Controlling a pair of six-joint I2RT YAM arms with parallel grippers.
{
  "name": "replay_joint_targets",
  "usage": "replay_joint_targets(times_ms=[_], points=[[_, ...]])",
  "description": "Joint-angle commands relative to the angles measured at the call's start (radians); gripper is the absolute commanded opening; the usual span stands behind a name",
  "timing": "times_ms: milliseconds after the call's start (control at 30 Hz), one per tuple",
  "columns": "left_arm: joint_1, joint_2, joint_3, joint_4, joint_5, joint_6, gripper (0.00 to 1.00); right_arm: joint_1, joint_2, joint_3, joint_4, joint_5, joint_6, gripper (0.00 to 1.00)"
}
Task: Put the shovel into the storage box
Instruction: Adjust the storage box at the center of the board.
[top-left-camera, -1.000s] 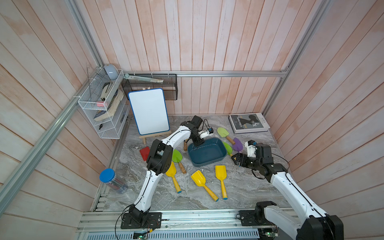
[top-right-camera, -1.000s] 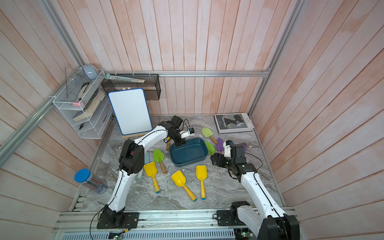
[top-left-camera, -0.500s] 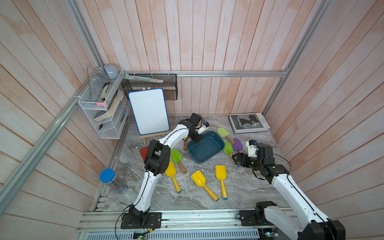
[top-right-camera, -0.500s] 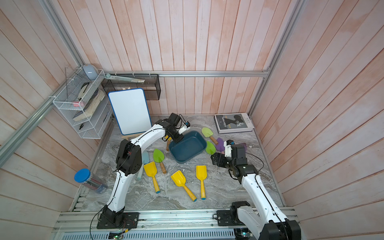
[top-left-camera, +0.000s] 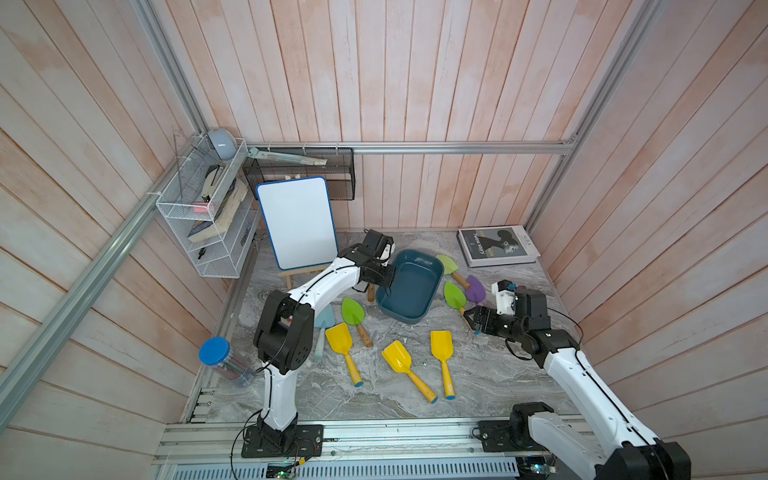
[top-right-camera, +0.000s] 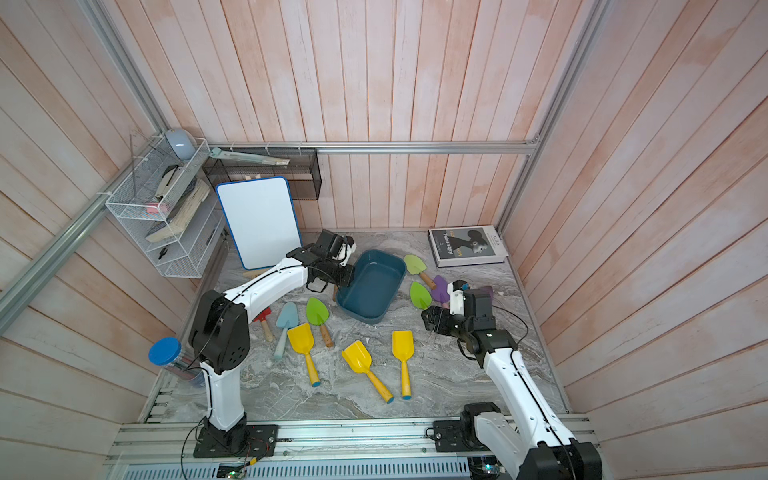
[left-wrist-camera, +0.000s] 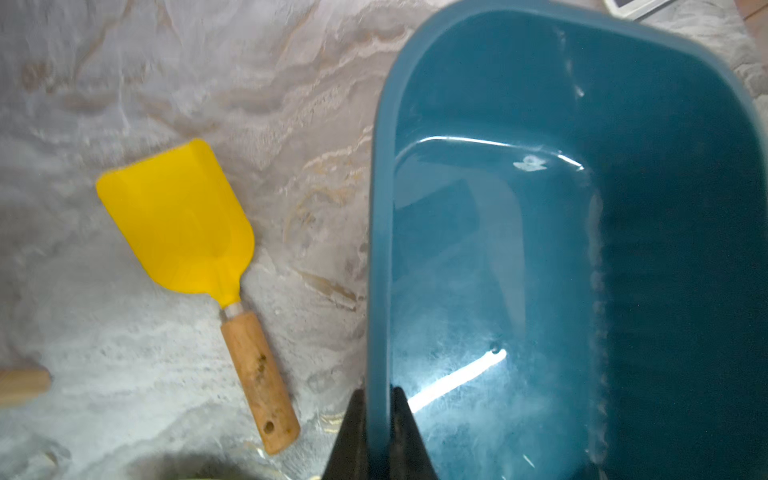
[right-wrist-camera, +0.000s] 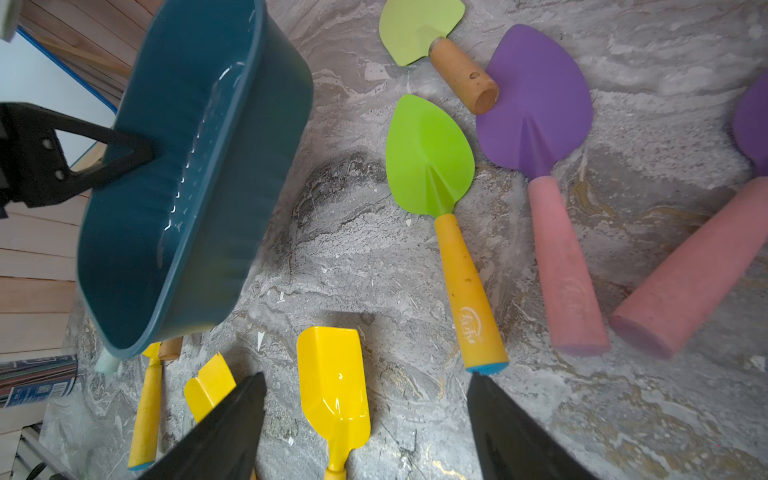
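I hold the storage box (left-wrist-camera: 498, 249) rim pinched in the left pincer (left-wrist-camera: 377, 395), lower centre of frame; box tilted. My right pincer (right-wrist-camera: 365, 376) is spread, just beside the green shovel (right-wrist-camera: 428, 158) handle.

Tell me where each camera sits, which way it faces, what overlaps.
Top views: high over the front rail, looking down at the table; left arm and right arm show.
Left wrist: on the left arm, looking into the box; left gripper shut on its rim.
Right wrist: on the right arm, looking down at a green shovel; right gripper open.
Shared: all views show the box; the right wrist view also shows the left gripper.
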Motion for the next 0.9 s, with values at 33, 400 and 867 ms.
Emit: replay_joint_targets(times_ms=[33, 400, 867], points=[[-0.009, -0.081, -0.13, 0.182, 0.025, -0.285, 0.0, -0.009, 0.003, 0.005, -0.026, -0.037, -0.019, 0.83], [-0.059, -0.156, -0.291, 0.374, -0.173, -0.397, 0.0, -0.012, 0.011, -0.008, -0.005, -0.052, -0.014, 0.82], [-0.068, -0.073, -0.323, 0.375, -0.282, -0.372, 0.0, -0.012, 0.036, -0.049, 0.069, -0.084, 0.027, 0.82]])
